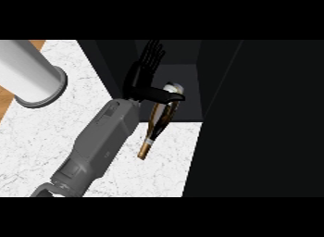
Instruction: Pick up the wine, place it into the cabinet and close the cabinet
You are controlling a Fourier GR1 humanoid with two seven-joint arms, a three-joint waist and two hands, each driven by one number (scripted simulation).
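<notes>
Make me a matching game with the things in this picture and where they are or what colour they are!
Things:
1. wine bottle
2. hand
3. big cylinder
4. counter

Clues:
A. white marble
B. lying tilted, base inside the dark cabinet
C. pale grey, at the far left
D. black, fingers straight, thumb across the bottle

Pairs: 1-B, 2-D, 3-C, 4-A

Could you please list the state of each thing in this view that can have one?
wine bottle: lying on its side, base end inside the cabinet opening, neck out over the counter.
cabinet: open, dark interior showing.
left hand: open, fingers straight and pointing into the cabinet, thumb across the bottle's base end.
right hand: not in view.
white cylinder: standing on the counter, apart from the bottle.
</notes>
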